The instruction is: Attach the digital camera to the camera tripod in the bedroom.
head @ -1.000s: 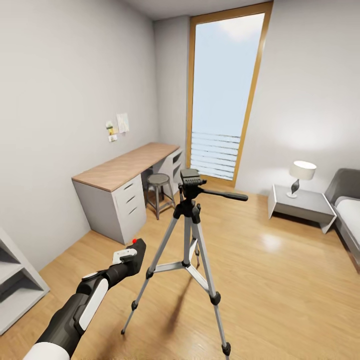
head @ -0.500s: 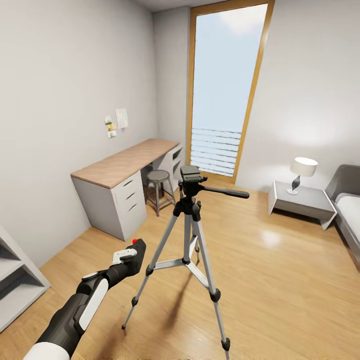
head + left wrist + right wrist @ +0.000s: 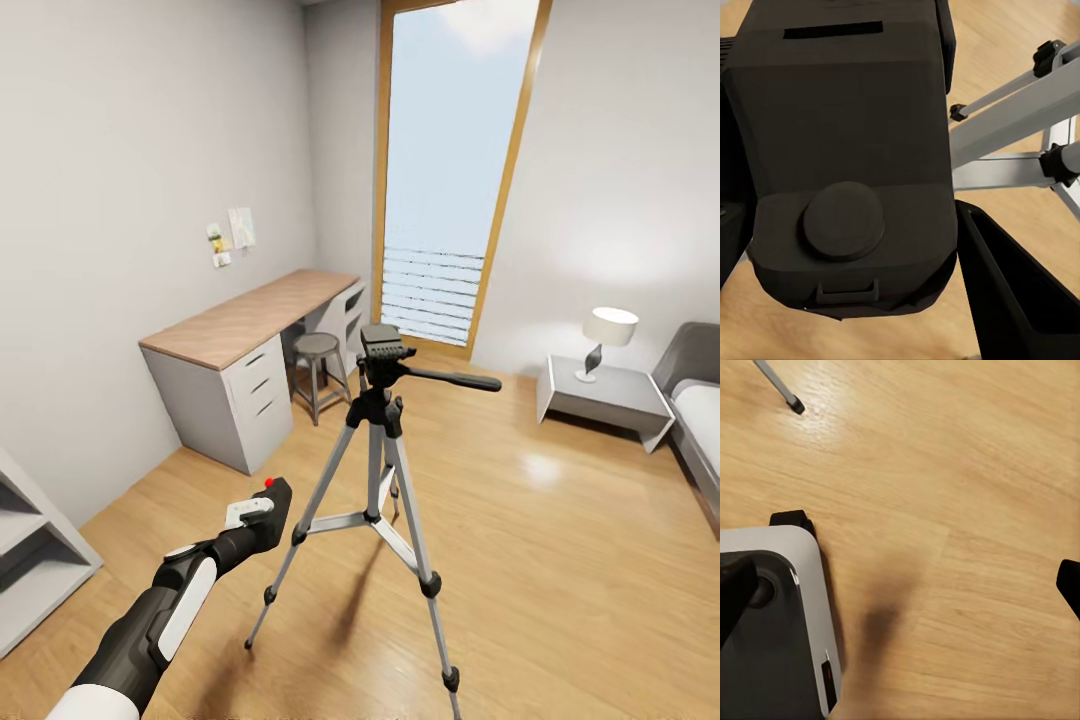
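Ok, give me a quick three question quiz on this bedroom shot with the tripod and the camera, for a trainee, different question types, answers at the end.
1. True or false: the digital camera already sits on the head plate of the camera tripod.
2. Multiple choice: what holds the camera? A) the left gripper B) the desk C) the nightstand
3. Fill in: in the head view, the tripod's long pan handle points toward the ___ side of the picture, toward the lamp.

Key: 1 false, the plate is bare and the camera is lower, beside the legs. 2 A. 3 right.
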Robot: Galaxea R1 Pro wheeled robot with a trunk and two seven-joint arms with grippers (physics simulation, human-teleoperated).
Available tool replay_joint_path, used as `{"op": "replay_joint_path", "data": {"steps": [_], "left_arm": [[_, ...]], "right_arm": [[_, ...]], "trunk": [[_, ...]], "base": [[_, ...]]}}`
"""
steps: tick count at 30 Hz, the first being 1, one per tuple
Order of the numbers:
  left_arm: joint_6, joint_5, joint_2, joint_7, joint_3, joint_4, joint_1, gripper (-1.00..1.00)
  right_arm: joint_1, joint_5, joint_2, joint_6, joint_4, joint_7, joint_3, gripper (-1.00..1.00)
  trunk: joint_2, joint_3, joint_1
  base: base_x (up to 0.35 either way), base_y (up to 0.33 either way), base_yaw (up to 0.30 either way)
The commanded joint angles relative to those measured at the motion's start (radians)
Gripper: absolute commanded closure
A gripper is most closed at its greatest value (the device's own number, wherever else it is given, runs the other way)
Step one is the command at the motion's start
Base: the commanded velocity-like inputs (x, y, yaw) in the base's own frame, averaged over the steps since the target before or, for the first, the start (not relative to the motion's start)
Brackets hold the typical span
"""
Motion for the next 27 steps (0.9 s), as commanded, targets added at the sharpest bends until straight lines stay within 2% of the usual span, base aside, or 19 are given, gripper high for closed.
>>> {"op": "replay_joint_path", "data": {"steps": [1, 27], "left_arm": [[0.004, 0.002, 0.001, -0.002, -0.001, -0.001, -0.001, 1.0], [0.004, 0.002, 0.001, -0.004, -0.001, -0.001, -0.001, 1.0]], "right_arm": [[-0.001, -0.004, 0.0, -0.004, 0.001, 0.0, -0.002, -1.0], [-0.001, -0.004, 0.0, -0.004, 0.001, 0.0, -0.002, -1.0]], "trunk": [[-0.001, -0.003, 0.0], [-0.001, -0.045, 0.0]], "base": [[0.0, 0.0, 0.0], [0.0, 0.0, 0.0]]}}
